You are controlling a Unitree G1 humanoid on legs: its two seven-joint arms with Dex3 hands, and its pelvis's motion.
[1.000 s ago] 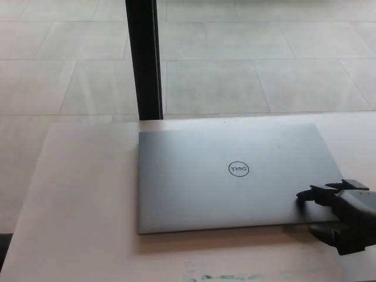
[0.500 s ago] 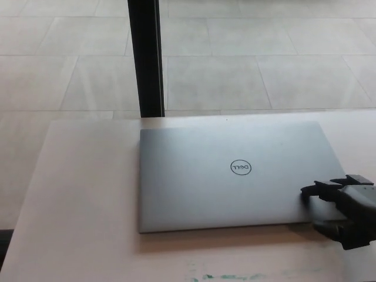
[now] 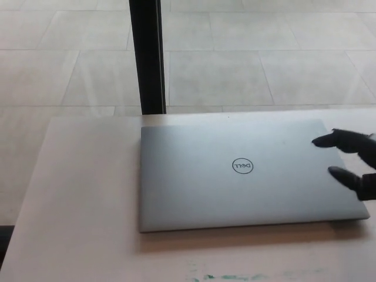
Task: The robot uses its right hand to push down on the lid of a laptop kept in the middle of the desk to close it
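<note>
With the laptop (image 3: pixel 241 173) lying flat and shut mid-counter (image 3: pixel 82 194), the right robot hand (image 3: pixel 352 158) hovers at three o'clock, fingers spread, gripping nothing; any final press should go straight down, gently.

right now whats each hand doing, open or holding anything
Left hand: not in view.
Right hand: open, fingers apart, holding nothing, over the right edge of the closed laptop.

I am looking down at one desk (image 3: pixel 82 200) that is carrying one silver laptop (image 3: pixel 235 176), its lid showing one round logo (image 3: pixel 241 167). One black post (image 3: pixel 148 56) is standing beyond it. Only one of my hands, the right hand (image 3: pixel 352 161), is showing, with two of its fingers (image 3: pixel 335 141) reaching in.
</note>
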